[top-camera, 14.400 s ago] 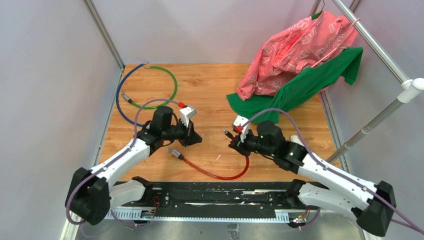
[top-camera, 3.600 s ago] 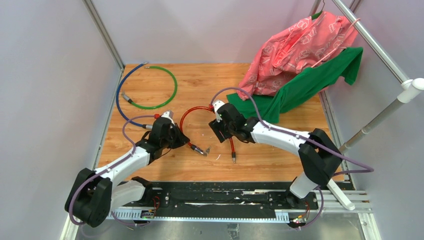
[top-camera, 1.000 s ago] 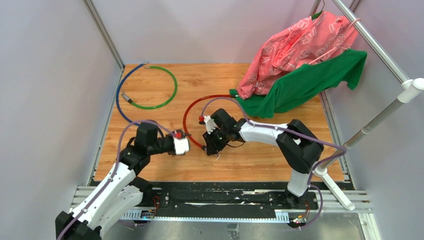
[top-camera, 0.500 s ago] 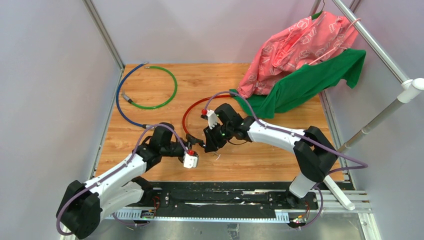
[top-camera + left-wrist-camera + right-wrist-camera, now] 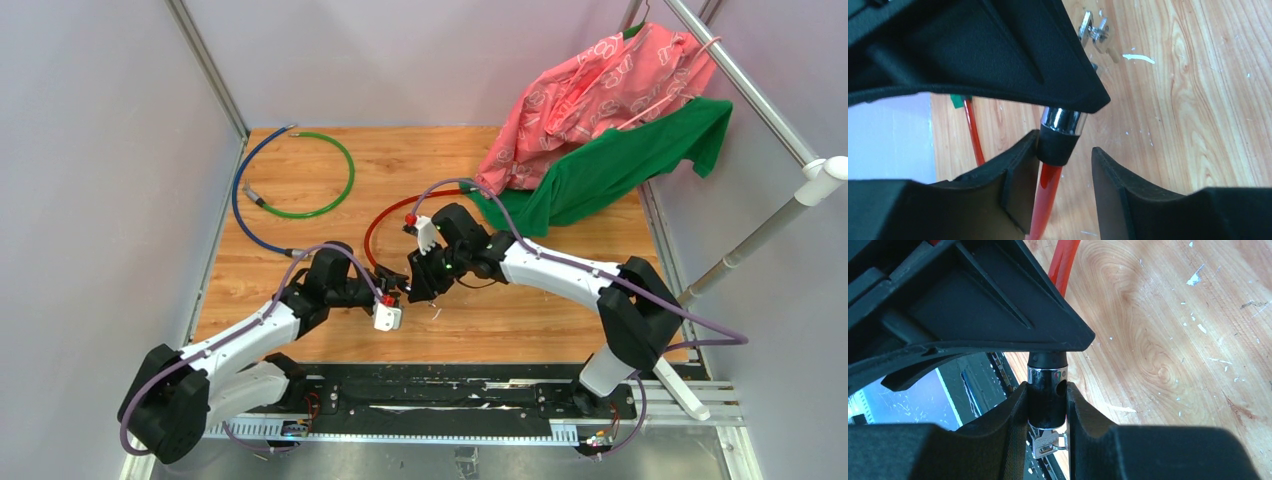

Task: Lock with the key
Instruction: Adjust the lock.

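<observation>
here we go, both arms meet at the middle of the wooden desk (image 5: 530, 322). the right fingers (image 5: 1018, 410) are closed tight on the lock barrel (image 5: 1047, 400), a short black cylinder with a silver band, pinched from both sides. and there's the key (image 5: 1045, 444), a tiny silver thing touching the barrel's near end in the right wrist view; whether it sits inside the keyhole, cannot tell. the left wrist view picks up the small bunch (image 5: 1093, 31) just past the black bulk of the right arm, close over the wood.

over to the left fingers (image 5: 1020, 180): they're apart, spread around the lock end of the red cable (image 5: 1047, 202). its black collar (image 5: 1055, 147) leans against one pad, with a clear gap to the other, so no grip there. the silver tip (image 5: 1064, 120) above that collar runs up under the right arm's black body, and how far in it goes is hidden.

from above, the red cable arcs in a loop behind the two wrists. far left, a green cable (image 5: 347, 170) in a ring and a blue cable (image 5: 236, 200) lie well apart from the action. back right, a pink garment (image 5: 590, 90) is draped over a green garment (image 5: 620, 165), whose hem spills onto the desk.
</observation>
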`<state>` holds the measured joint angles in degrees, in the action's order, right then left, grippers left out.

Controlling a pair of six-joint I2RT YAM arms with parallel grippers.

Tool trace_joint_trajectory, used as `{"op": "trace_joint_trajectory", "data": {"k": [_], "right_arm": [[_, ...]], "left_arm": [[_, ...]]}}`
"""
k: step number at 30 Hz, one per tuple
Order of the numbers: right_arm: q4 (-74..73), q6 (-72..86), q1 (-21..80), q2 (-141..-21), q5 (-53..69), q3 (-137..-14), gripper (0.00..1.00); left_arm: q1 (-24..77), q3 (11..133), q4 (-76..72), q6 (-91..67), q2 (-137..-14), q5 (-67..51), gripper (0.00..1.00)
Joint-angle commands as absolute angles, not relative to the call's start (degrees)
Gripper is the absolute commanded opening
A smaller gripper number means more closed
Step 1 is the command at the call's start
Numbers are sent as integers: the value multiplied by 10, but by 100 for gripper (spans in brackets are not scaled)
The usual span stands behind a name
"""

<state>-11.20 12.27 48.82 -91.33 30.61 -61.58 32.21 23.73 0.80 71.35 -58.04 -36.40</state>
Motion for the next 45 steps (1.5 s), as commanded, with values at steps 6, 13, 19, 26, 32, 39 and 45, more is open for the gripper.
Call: {"op": "trace_joint_trajectory", "data": {"k": [6,13,19,26,32,39,45], "right_arm": [[-105,134,483,-891,322,-638,0],[-107,135,483,-881,323,-646,0],[-116,128,483,-865,312,-648,0],[-120,149,482,-877,310,-653,0],[-106,158,482,-868,314,-649,0],[-109,152,482,-849,306,-642,0],[-152,126,476,-827,270,-659,34]], "left_arm": [[358,261,-37,660,-582,-373,30],[365,271,-47,644,-584,-377,0],[365,287,-47,558,-579,-363,0],[366,276,-47,602,-574,-360,55],[367,278,-47,617,-579,-345,41],[367,281,-47,625,-584,-348,0],[366,323,-52,463,-594,-335,0]]}}
